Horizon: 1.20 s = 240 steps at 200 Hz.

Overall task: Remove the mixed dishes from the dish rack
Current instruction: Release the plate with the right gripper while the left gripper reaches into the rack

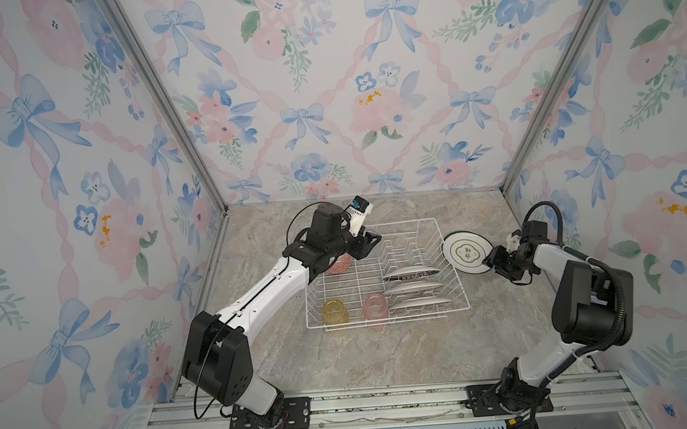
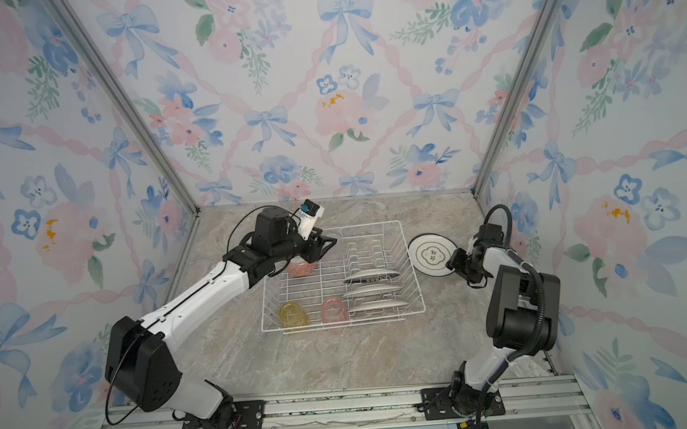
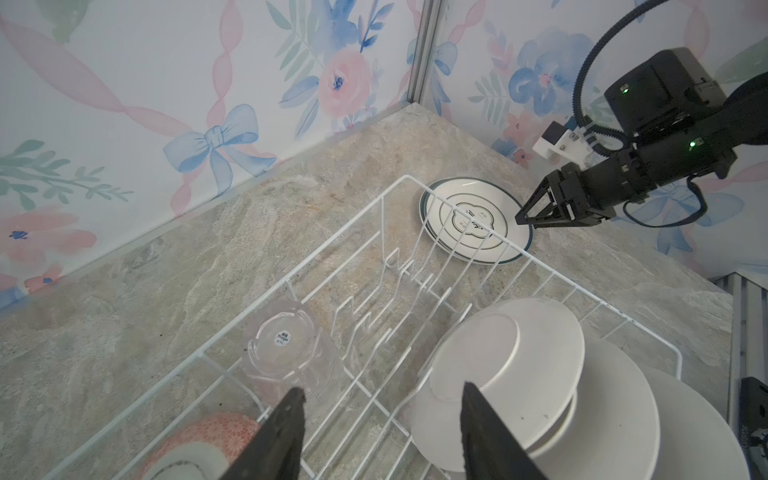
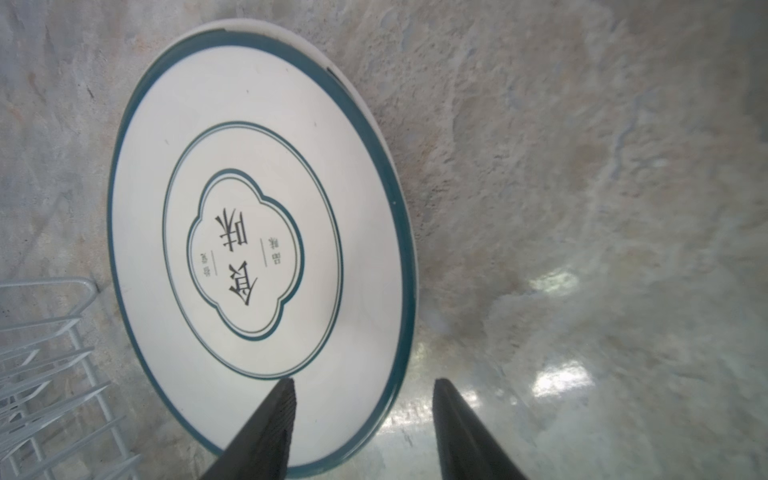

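Both tools open: right at the plate on the table, left over the rack.
I see my right gripper (image 4: 361,382), fingers apart, at the near-right rim of the green-ringed plate (image 1: 466,252), which lies flat just right of the dish rack (image 1: 408,221). My left gripper (image 3: 382,388) hangs spread above the rack's far-left part, over the clear tumbler (image 3: 286,353) and the bowl (image 1: 339,265). Three plates (image 1: 413,288) stand in the slots.

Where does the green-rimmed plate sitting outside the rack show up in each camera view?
In a top view: green-rimmed plate on the table, just right of the dish rack.
In a top view: plate in the same spot beside the rack.
Left wrist: plate beyond the rack's far corner, through its wires.
Right wrist: plate just ahead of the right hand.
Shared landmark: the rack corner nearest the plate.
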### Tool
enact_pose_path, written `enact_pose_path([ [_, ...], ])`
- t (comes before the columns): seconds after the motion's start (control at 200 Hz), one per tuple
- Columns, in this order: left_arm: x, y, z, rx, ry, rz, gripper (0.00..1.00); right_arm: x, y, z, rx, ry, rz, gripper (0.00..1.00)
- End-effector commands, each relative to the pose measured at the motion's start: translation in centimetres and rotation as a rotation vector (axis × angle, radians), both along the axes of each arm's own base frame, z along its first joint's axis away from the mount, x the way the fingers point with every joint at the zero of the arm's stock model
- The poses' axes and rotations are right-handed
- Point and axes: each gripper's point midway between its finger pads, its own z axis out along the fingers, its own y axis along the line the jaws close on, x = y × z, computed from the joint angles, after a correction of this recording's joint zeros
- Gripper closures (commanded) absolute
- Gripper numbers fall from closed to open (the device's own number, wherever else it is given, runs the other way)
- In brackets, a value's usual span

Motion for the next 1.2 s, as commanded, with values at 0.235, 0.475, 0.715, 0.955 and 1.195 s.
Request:
enact_pose_path([
  [0.235, -1.0, -1.2, -1.2, 0.138, -0.004, -0.035, 0.44, 1.4, 1.0, 0.1, -0.034, 0.001, 0.041, 0.43],
  [0.475, -4.2, -4.0, -1.7, 0.228, -0.032, -0.159, 0.37, 0.5, -0.6, 1.3, -0.074, -0.004, -0.004, 0.42],
  [0.715, -8.6, -6.7, -2.4, 0.368, -0.186, -0.321, 0.47, -1.2, -2.2, 7.3, -0.078, -0.155, -0.060, 0.42],
  [0.955, -9.0, -8.9, -3.2, 0.448, -0.238, -0.365, 0.43, -0.7, 0.3, 11.6, -0.090, -0.257, -0.003, 0.42],
  [1.195, -7.7, -9.9, -4.7, 0.532, -0.270, -0.363, 0.44, -0.9, 1.6, 14.4, -0.105, -0.330, 0.029, 0.41],
])
